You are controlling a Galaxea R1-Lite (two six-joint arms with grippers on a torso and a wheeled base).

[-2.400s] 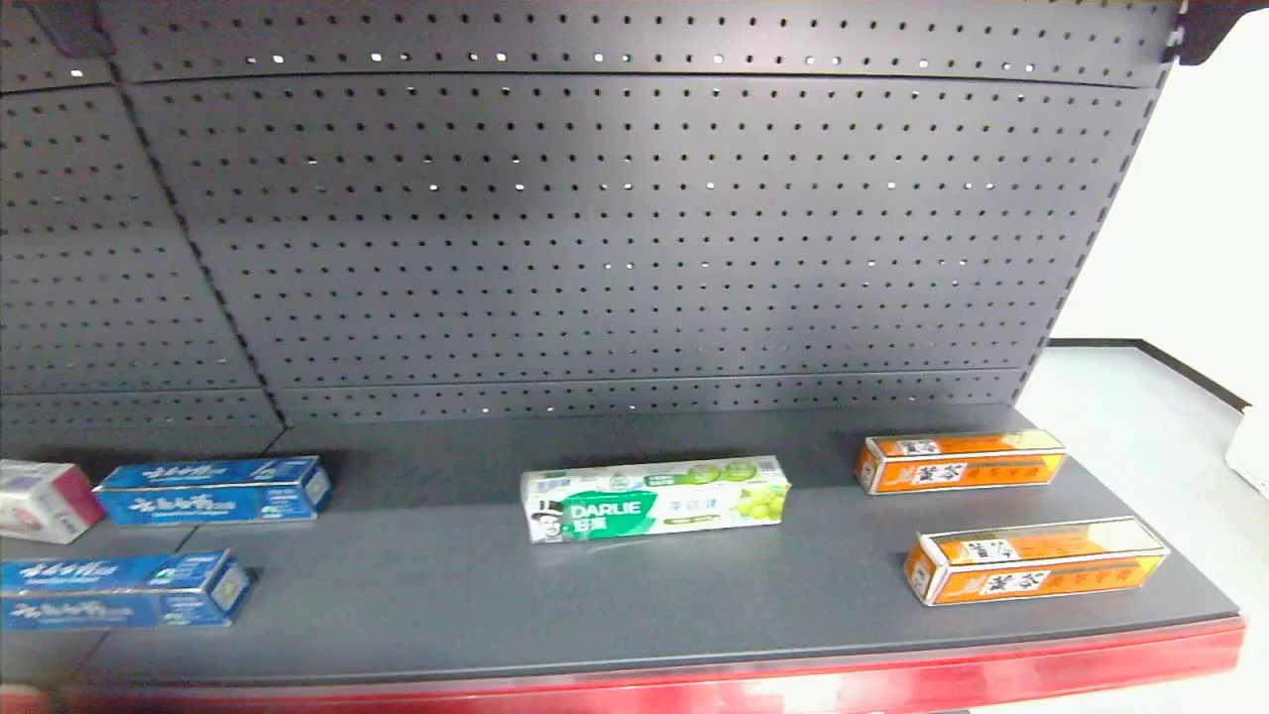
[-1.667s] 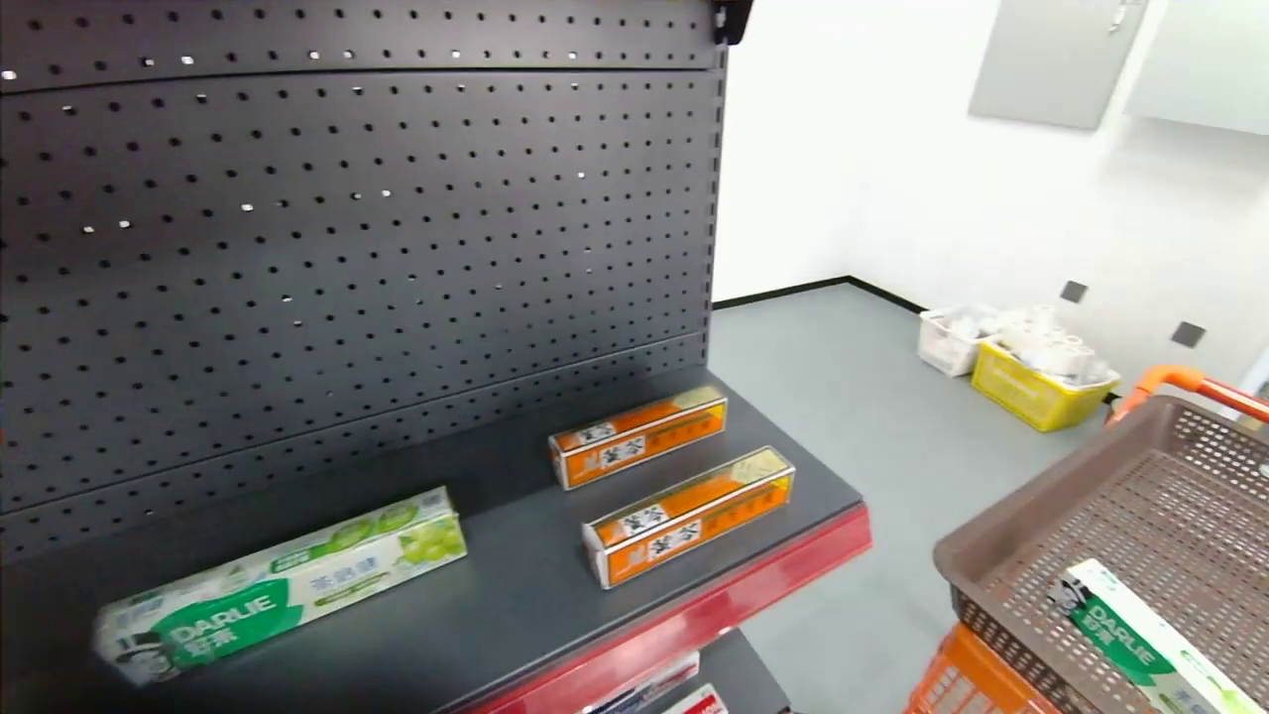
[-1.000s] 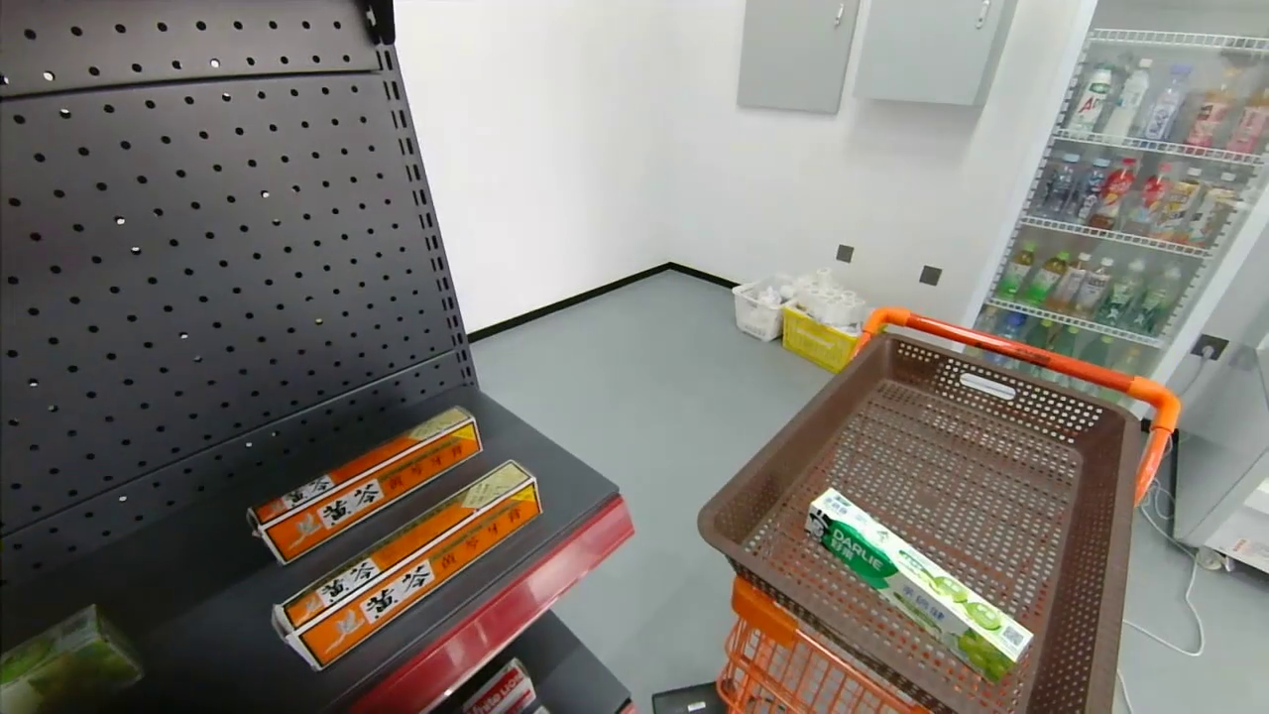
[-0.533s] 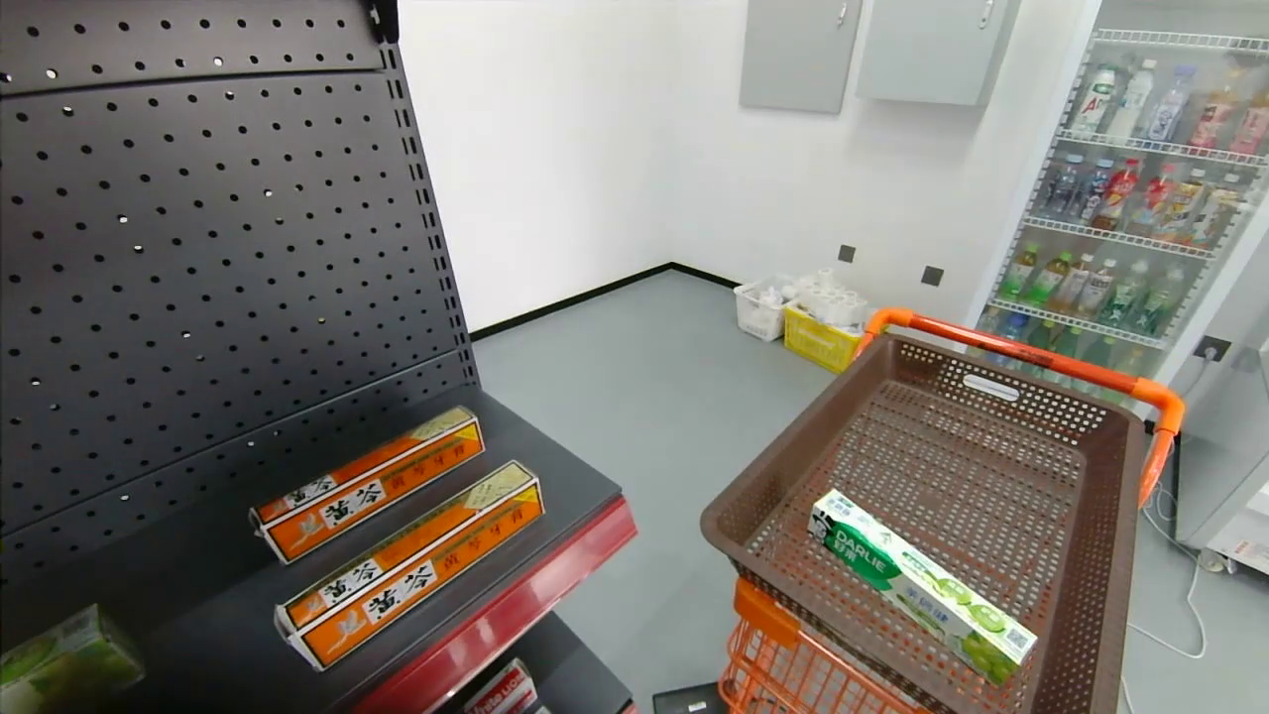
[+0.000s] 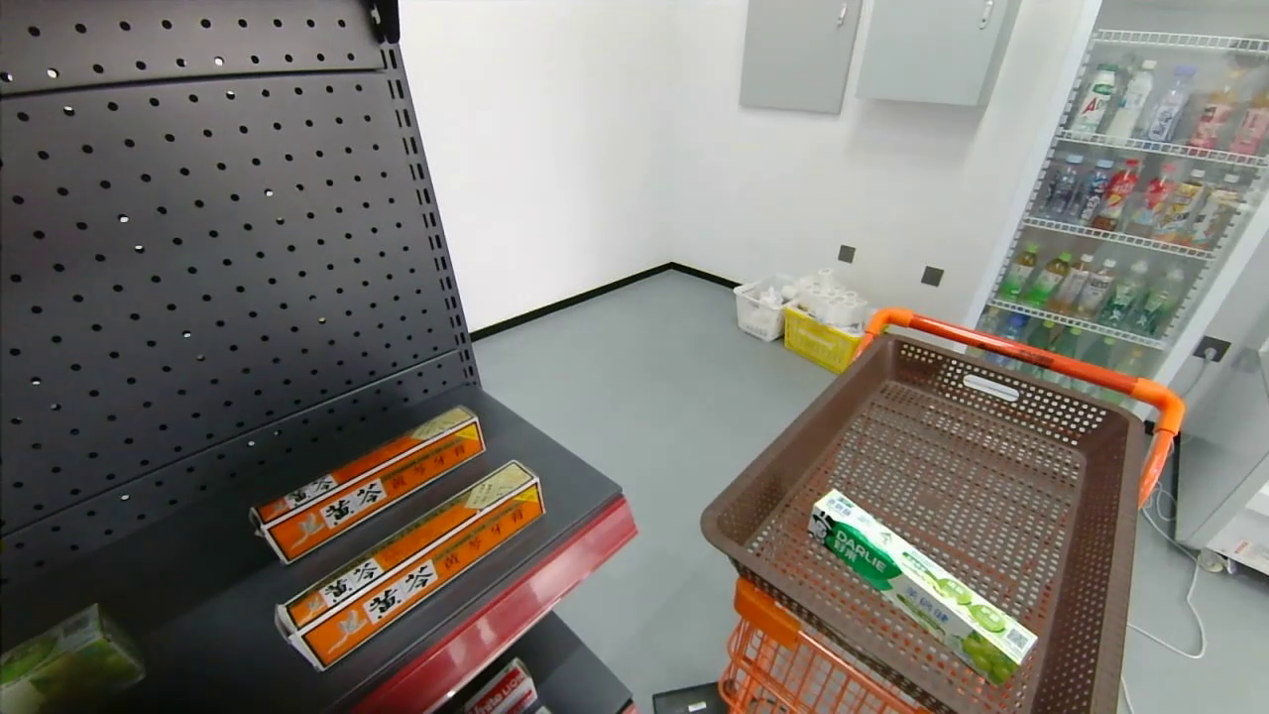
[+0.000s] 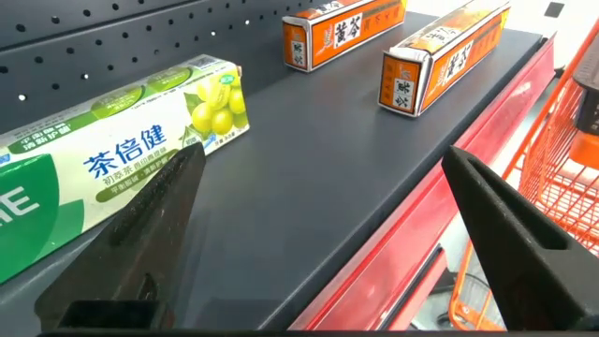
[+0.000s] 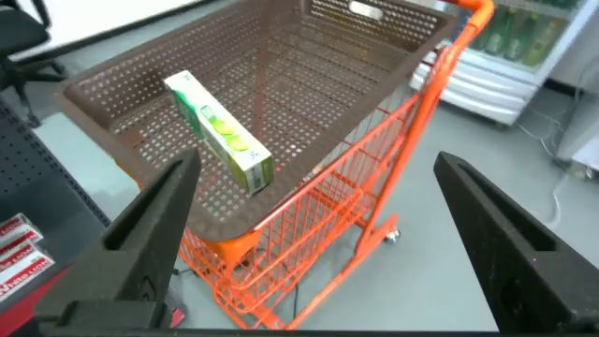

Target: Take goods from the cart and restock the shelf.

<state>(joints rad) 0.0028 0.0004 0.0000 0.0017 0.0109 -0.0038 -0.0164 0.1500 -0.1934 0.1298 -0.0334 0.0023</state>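
A green-and-white toothpaste box [image 5: 922, 585] lies alone in the brown cart basket [image 5: 991, 426], which has an orange frame and stands to the right of the shelf. On the dark shelf board [image 5: 198, 635] lie two orange boxes [image 5: 367, 483] [image 5: 411, 560] and, at the left edge, another green box [image 5: 64, 659]. My left gripper [image 6: 318, 243] hangs open over the shelf [image 6: 309, 159], next to that green box [image 6: 103, 173]. My right gripper [image 7: 323, 243] is open short of the cart [image 7: 374, 56], with its toothpaste box [image 7: 220, 131] ahead.
A glass-door fridge [image 5: 1120, 198] full of drinks stands behind the cart. A white bin and a yellow bin [image 5: 808, 317] sit by the far wall. Grey floor lies open between shelf and cart. Goods [image 5: 506, 689] show on a lower shelf.
The head camera has swung right, from facing the shelf to taking in the cart; over the last second the view holds still. Nothing on the shelf or in the cart has moved.
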